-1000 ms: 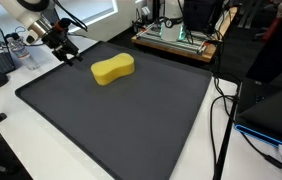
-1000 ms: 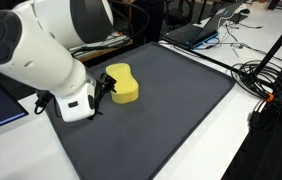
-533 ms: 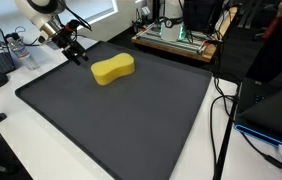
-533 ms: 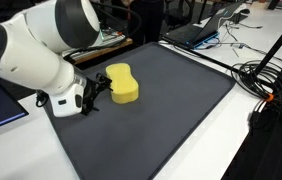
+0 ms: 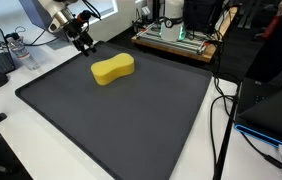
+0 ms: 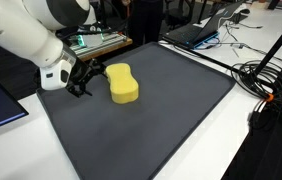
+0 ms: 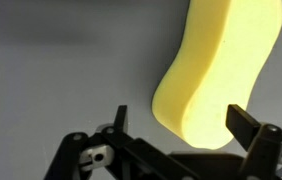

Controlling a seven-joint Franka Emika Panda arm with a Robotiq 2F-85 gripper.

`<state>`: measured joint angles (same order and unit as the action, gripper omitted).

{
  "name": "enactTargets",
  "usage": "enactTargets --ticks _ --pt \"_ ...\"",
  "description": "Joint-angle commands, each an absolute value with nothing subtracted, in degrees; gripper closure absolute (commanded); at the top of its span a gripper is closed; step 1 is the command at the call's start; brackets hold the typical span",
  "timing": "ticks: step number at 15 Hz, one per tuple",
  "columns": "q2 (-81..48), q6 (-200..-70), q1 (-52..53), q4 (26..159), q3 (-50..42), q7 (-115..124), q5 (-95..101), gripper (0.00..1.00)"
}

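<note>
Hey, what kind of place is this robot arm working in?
Probably a lab or electronics workshop rather than a home. What looks like a white robot base with green lights sits on a wooden board at the back. Loose cables trail over the white tabletop, and a laptop lies near the black mat.

An electronics lab: robot base (image 5: 174,38), laptop (image 6: 197,31), tangled cables (image 6: 268,76).

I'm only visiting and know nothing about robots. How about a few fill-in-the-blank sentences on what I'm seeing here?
The sponge lying on the dark mat is ____ in colour.
The gripper beside it has its jaws ____.
Between its fingers the gripper holds ____.
Missing words: yellow; open; nothing.
</note>
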<state>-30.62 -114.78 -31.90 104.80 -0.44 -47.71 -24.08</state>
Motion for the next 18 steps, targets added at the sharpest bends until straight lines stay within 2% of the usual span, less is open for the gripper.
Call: enactTargets --ticks 1,13,18 --pt "-22.15 -118.62 -30.94 117.08 -3.05 -48.95 -27.94 0.0" --pt "-8.89 -126.17 -30.57 139.04 -12.75 -50.1 -34.68 0.0" --pt "0.1 -133.03 -28.28 149.41 -15.78 -47.52 -33.32 0.0"
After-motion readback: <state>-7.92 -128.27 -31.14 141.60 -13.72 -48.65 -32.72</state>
